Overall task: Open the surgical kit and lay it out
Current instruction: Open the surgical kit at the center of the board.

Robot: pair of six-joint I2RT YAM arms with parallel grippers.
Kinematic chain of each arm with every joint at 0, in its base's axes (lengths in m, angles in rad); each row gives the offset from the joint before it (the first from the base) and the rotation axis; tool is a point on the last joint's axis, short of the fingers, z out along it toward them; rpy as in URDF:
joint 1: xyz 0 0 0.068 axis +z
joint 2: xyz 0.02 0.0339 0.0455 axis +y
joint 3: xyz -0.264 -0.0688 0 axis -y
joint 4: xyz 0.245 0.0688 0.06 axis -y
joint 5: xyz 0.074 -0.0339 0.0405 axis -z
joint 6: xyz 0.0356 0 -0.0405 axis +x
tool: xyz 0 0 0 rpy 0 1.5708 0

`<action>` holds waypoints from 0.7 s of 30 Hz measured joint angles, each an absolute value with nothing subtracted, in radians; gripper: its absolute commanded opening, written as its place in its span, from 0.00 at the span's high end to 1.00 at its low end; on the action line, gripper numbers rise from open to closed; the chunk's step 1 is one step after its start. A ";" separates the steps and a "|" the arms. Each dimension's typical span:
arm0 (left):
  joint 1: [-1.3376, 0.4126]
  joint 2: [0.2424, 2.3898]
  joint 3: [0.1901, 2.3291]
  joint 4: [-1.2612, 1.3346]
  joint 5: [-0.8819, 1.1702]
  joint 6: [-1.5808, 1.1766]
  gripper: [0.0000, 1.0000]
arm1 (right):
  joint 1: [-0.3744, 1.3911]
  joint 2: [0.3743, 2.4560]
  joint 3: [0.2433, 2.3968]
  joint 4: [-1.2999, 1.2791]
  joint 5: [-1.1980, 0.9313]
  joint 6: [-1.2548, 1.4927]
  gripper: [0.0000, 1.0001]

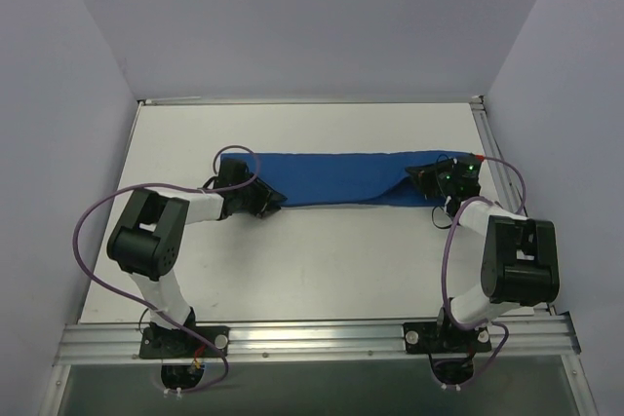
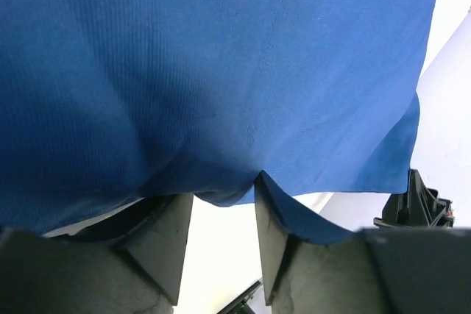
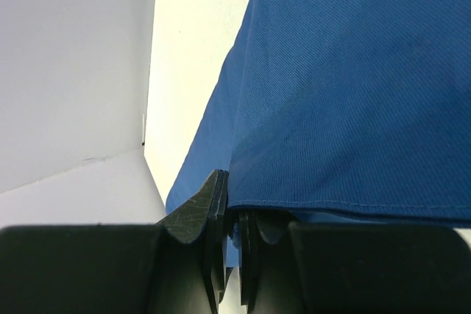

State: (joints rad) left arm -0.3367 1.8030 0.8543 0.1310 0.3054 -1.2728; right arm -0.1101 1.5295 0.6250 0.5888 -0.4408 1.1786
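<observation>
Top view overhead, wrist views near shared cloth [image 1: 341,178]

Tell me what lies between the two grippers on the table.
The blue cloth runs as one long band from the left gripper to the right gripper. Nothing else lies between them, as the top view shows.

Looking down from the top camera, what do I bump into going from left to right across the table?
left arm's fingers → blue cloth → right arm's fingers
</observation>
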 measured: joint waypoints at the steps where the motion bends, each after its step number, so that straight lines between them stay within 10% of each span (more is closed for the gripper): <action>1: -0.337 1.802 0.854 0.128 0.302 -1.272 0.60 | -0.110 1.530 0.625 0.590 -0.443 1.179 1.00; 13: -0.340 1.681 0.877 0.057 0.224 -1.222 0.86 | -0.106 1.533 0.625 0.601 -0.459 1.174 1.00; 21: -0.356 1.658 0.869 0.033 0.207 -1.213 0.34 | -0.102 1.535 0.638 0.601 -0.461 1.170 1.00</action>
